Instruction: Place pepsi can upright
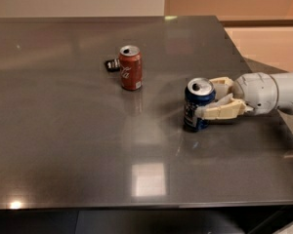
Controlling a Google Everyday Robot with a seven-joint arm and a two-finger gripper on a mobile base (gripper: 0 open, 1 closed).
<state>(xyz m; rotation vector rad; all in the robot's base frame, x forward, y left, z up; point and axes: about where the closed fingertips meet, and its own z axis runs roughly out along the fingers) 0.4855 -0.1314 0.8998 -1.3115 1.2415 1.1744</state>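
Note:
The pepsi can (194, 112), dark blue with a silver top, stands upright on the dark table (63, 130), right of the middle. My gripper (210, 99) reaches in from the right. Its cream fingers (220, 112) sit on either side of the can's upper half, opening to let go of it. The white arm (263, 92) runs off the right edge of the view.
A red cola can (131, 68) stands upright to the far left of the pepsi can, with a small dark object (112, 64) lying just to its left. The table's right edge (244, 57) is close behind the arm.

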